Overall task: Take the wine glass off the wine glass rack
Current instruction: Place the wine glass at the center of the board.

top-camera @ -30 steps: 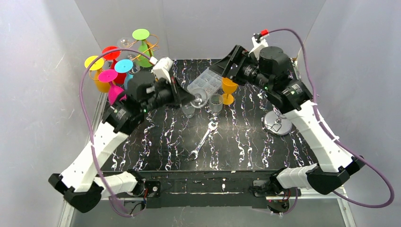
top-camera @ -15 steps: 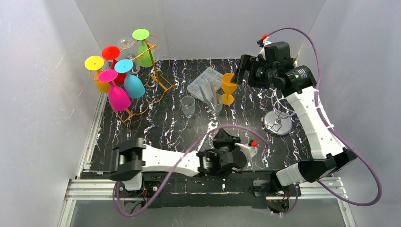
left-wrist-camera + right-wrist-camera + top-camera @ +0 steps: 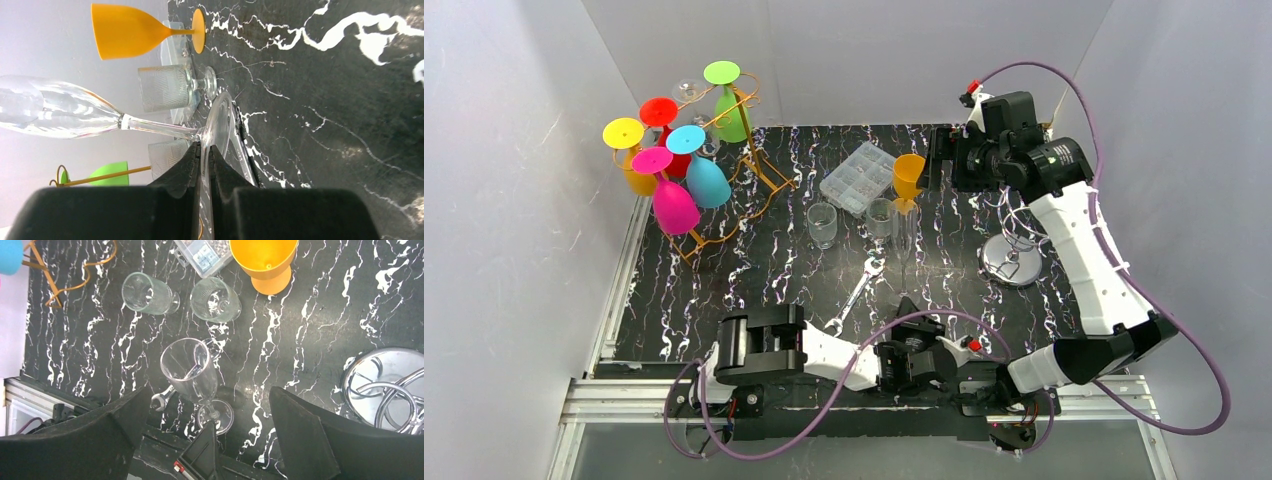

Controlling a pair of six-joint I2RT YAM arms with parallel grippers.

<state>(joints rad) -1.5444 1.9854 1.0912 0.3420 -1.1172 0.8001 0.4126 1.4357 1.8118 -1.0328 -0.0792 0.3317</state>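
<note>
Left gripper [image 3: 205,150] is clamped on the foot rim of the clear wine glass [image 3: 904,235]. The glass is held above the table [image 3: 1044,300], at 6 o'clock from the orange goblet [image 3: 908,178] and well apart from the wine glass rack [image 3: 771,176] at 10 o'clock. Right gripper [image 3: 936,160] is spread wide and holds nothing.

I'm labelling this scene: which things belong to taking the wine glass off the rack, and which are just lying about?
Job: clear glass, its foot pinched in the left tool; rack.

Lying about: wrench, parts box, orange glass, small glasses, chrome stand, coloured glasses hanging on the rack.
</note>
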